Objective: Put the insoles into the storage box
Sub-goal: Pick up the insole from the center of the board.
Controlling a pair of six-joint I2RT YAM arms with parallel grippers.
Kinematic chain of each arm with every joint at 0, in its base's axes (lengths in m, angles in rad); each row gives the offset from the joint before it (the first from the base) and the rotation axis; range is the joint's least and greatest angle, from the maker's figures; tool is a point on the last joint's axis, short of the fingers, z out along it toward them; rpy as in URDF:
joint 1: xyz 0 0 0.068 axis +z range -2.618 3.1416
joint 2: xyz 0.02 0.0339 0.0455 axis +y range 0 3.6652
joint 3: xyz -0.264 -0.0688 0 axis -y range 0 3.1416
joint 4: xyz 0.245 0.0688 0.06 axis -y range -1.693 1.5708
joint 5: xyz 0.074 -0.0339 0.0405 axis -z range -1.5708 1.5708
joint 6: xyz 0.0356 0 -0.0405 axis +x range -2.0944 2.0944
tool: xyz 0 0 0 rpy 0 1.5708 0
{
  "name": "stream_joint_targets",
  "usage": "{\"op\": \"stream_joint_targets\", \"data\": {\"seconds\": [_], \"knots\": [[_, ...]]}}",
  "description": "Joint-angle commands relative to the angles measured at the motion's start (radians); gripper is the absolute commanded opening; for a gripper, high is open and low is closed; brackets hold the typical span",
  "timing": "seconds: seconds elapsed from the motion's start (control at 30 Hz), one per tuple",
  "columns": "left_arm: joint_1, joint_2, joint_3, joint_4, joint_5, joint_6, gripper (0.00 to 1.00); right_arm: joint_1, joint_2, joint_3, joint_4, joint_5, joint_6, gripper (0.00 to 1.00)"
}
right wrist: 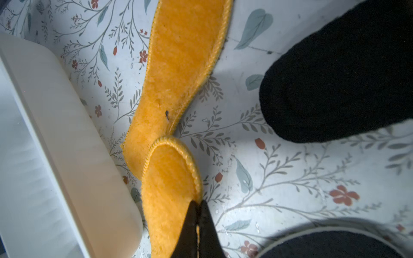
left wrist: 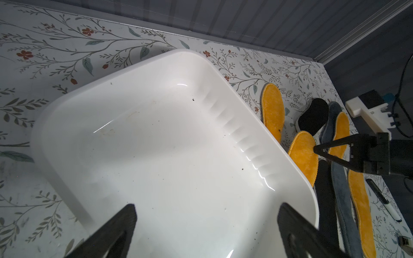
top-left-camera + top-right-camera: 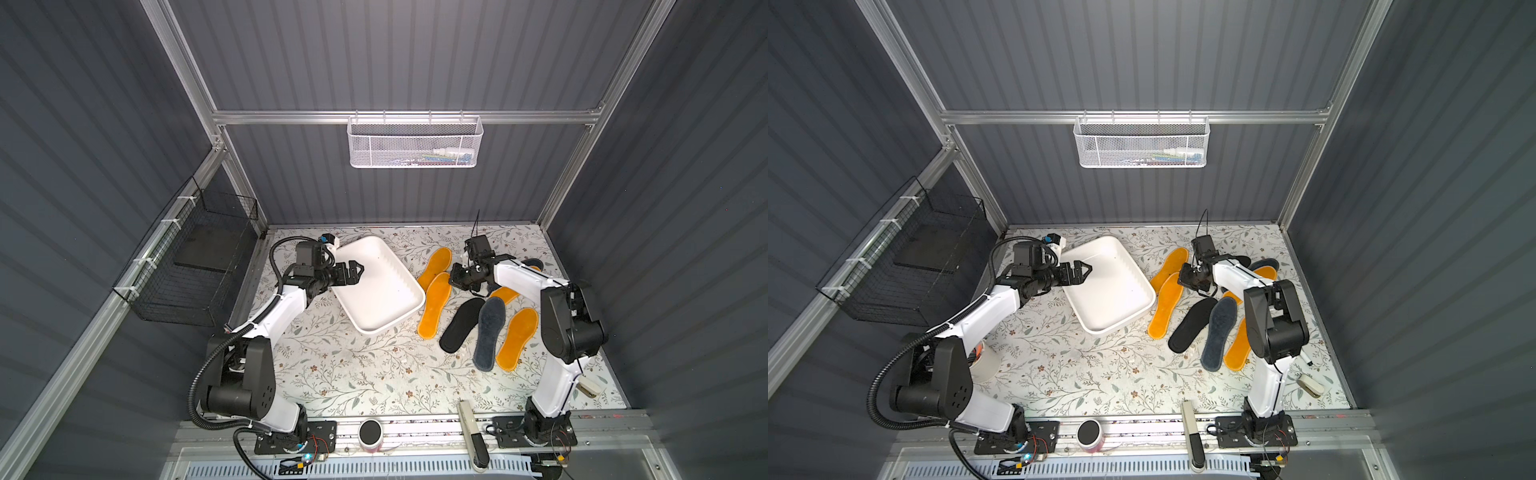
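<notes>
Just right of box (image 3: pixel 376 291), orange insole (image 1: pixel 169 189), edge pinched in closed right gripper (image 1: pixel 197 207), end overlapping second orange insole (image 1: pixel 183 67), other insoles (image 3: pixel 461 324) near on table (image 3: pixel 332 365), left gripper (image 3: pixel 358 271) spread wide above box.

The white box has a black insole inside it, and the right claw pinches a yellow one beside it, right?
Not quite. The storage box is empty, as the left wrist view shows. The right gripper does pinch an orange-yellow insole beside it.
</notes>
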Motion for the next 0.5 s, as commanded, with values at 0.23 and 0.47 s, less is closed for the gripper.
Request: {"op": "stream_joint_targets", "data": {"seconds": [0.23, 0.47], "knots": [[-0.009, -0.029, -0.008, 0.071, 0.113, -0.009, 1.00, -0.045, -0.138, -0.074, 0.040, -0.085, -0.057, 0.00], [-0.045, -0.067, -0.057, 0.188, 0.212, -0.008, 1.00, -0.083, -0.227, -0.100, 0.046, -0.191, -0.064, 0.00]]}}
